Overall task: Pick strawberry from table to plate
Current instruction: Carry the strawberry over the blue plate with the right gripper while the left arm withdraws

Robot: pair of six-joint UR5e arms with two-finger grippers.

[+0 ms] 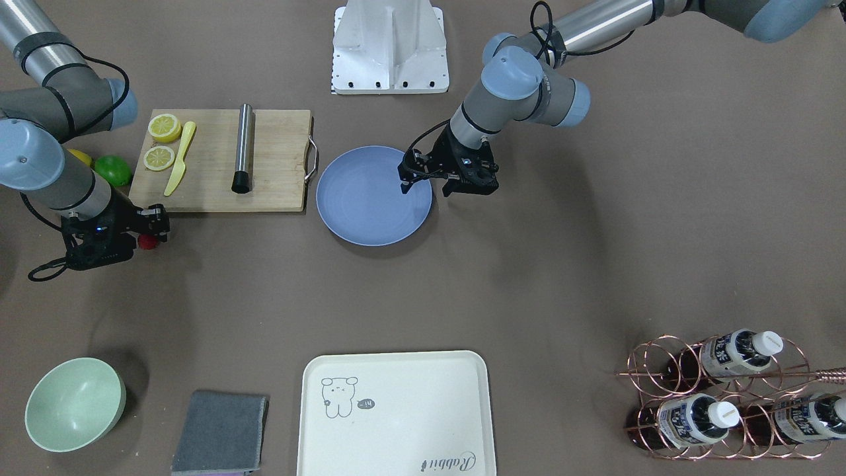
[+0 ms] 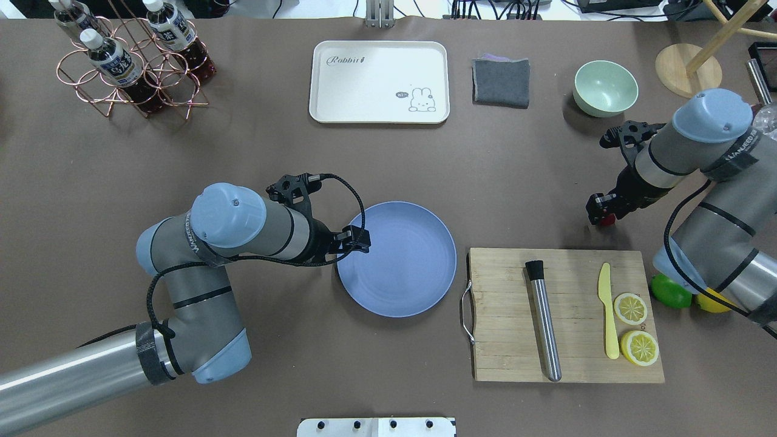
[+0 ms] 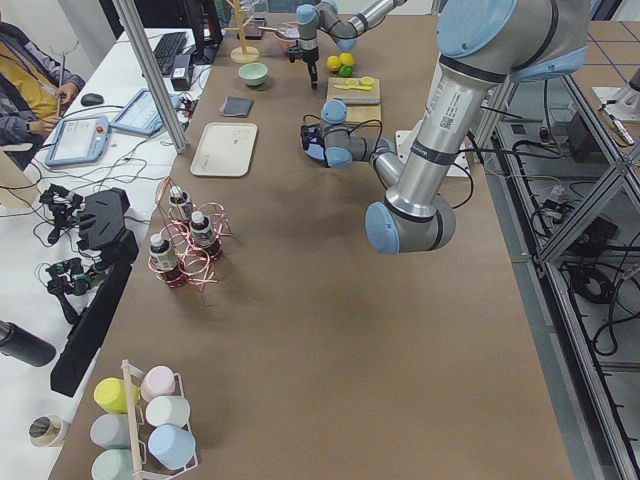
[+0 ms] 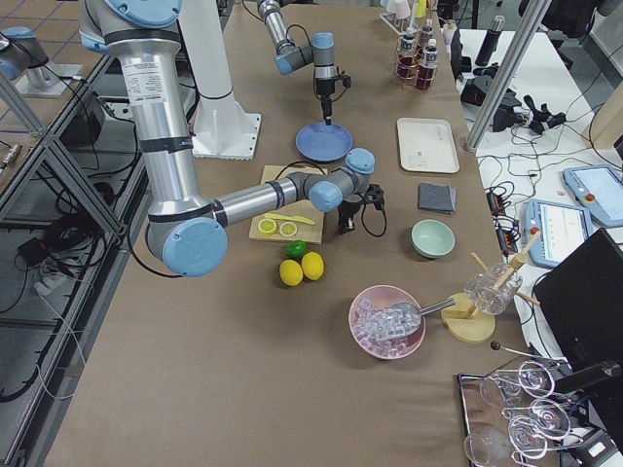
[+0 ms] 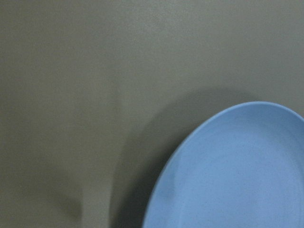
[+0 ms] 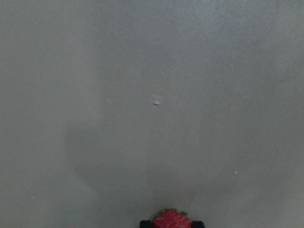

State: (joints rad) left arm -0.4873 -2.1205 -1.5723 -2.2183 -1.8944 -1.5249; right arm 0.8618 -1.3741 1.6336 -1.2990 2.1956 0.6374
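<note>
The table (image 2: 243, 152), brown-grey and matte, carries everything. On it, the wooden cutting board (image 2: 504, 315) lies just on the robot's side of the right pincer (image 2: 605, 215). It holds a steel cylinder with a black end (image 2: 543, 321), a yellow plastic knife (image 2: 609, 315) and two lemon halves (image 2: 630, 308). The cream tray (image 2: 364, 91) lies well beyond the left pincer (image 1: 426, 188), at the far side of the table.

The blue-lavender plate (image 2: 413, 267) sits beneath the left pincer. One finger hangs over the plate's near rim and the other over bare table just outside it, so its jaws stand wide and hold nothing. The plate lies well to the left of the right pincer. The pale green bowl (image 2: 605, 88) stands beyond the right pincer, farther from the robot.

The strawberry (image 6: 171, 221) is at the tips of the right pincer, which points down at the table. The dark fingertips are closing in on either side of it — a narrowing gap, not yet gripping the berry. Whether it rests on the table or hangs just above cannot be told. The wrist view cuts the berry off at the frame's bottom. Only a red cap with a green leafy fringe on its upper edge shows — too little to give its long axis. In the wider views it is a roundish red dot.
</note>
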